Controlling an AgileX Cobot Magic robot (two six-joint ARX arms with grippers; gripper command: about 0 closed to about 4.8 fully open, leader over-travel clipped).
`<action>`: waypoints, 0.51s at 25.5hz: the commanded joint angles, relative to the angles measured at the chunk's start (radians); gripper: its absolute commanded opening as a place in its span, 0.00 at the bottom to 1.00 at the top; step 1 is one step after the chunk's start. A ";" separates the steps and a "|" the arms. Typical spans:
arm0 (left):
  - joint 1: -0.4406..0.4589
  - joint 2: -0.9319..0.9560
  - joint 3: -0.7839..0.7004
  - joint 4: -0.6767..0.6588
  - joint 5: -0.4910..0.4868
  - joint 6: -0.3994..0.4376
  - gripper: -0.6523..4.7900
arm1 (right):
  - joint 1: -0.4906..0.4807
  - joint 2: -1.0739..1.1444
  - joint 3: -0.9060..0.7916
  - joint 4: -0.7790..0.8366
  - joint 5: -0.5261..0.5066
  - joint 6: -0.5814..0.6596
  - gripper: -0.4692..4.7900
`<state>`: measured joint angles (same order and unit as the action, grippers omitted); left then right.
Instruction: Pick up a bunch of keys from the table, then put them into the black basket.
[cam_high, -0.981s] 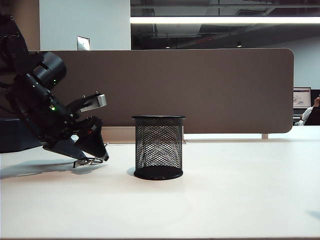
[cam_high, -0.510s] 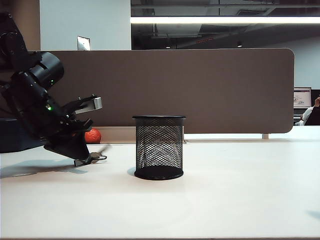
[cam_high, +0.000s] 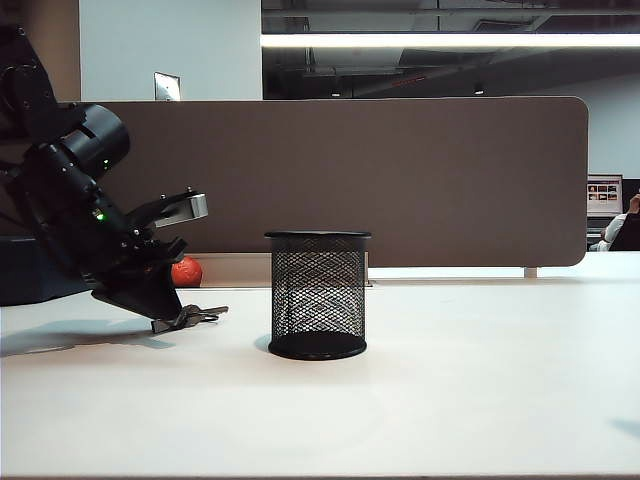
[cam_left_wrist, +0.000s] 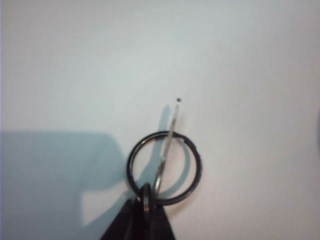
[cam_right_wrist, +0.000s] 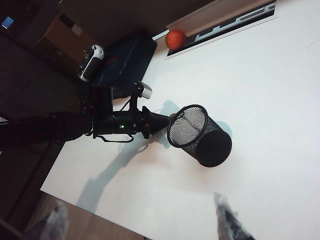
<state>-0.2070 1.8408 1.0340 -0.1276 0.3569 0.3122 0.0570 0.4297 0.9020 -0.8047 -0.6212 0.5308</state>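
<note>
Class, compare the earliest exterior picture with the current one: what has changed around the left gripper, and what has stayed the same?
The left gripper, wide open a second ago, has closed on the small dark bunch of keys on the off-white table. Its narrowed fingers now uncover a red-orange ball behind. The black wire-mesh basket has not moved; the right gripper remains open, away from the keys.
</note>
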 joint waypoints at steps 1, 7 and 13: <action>-0.004 0.014 0.000 -0.120 -0.010 0.006 0.11 | 0.001 0.001 0.006 0.017 0.001 0.001 0.81; -0.004 -0.063 0.047 -0.118 0.095 0.005 0.11 | 0.001 0.001 0.006 0.016 0.000 0.001 0.81; -0.004 -0.177 0.053 -0.102 0.112 0.002 0.11 | 0.001 0.001 0.006 0.016 -0.003 0.001 0.81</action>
<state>-0.2096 1.6825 1.0840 -0.2363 0.4458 0.3172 0.0570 0.4297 0.9024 -0.8047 -0.6216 0.5308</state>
